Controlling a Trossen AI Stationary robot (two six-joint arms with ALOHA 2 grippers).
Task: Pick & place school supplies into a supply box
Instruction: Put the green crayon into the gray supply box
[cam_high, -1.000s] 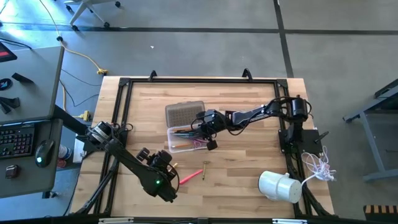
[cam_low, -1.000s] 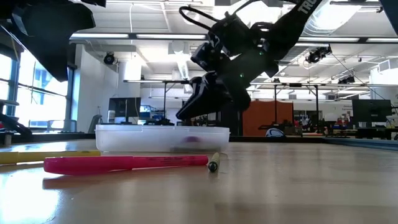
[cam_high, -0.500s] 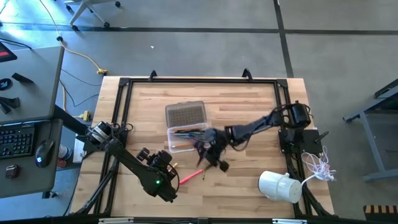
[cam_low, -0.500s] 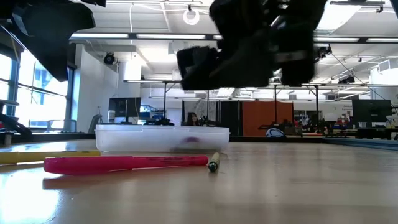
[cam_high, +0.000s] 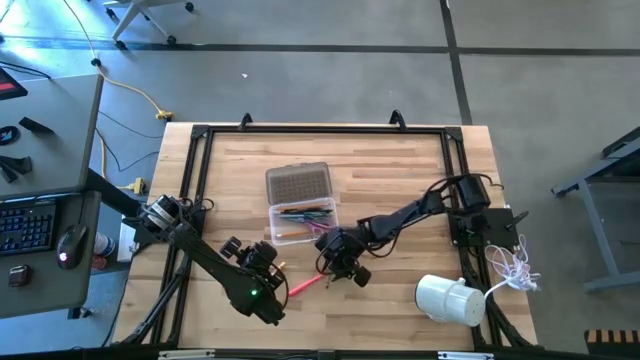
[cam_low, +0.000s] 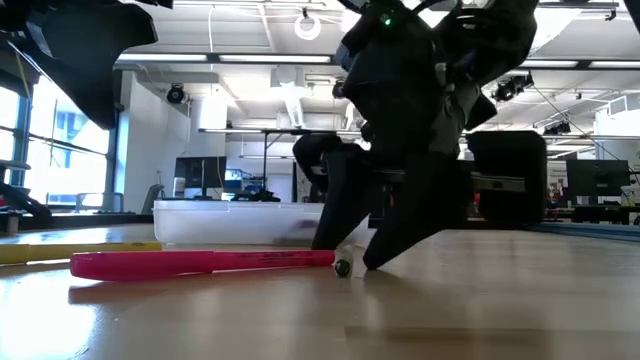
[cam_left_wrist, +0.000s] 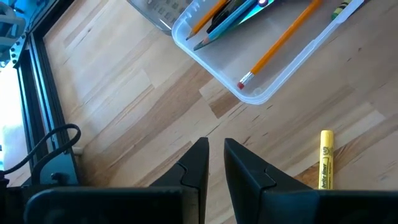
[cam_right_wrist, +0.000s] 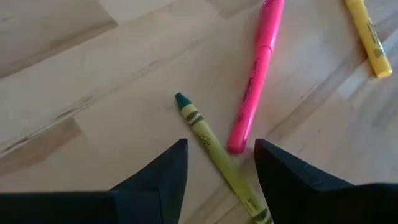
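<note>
Fingers (cam_right_wrist: 155, 174) wide, right gripper (cam_right_wrist: 221, 165) astride olive crayon (cam_right_wrist: 214, 155) | left gripper (cam_left_wrist: 214, 165) nearly closed, empty | labels unreadable

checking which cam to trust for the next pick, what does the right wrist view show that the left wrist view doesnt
Only the right wrist view: the right gripper, open, straddling an olive-green crayon on the bare wood, with a pink marker lying beside it.

Only the left wrist view: the supply box with an orange pencil and other pencils inside, and the left gripper, nearly shut and holding nothing, over the table.

Both: the yellow highlighter, lying loose on the wooden table outside the box.
</note>
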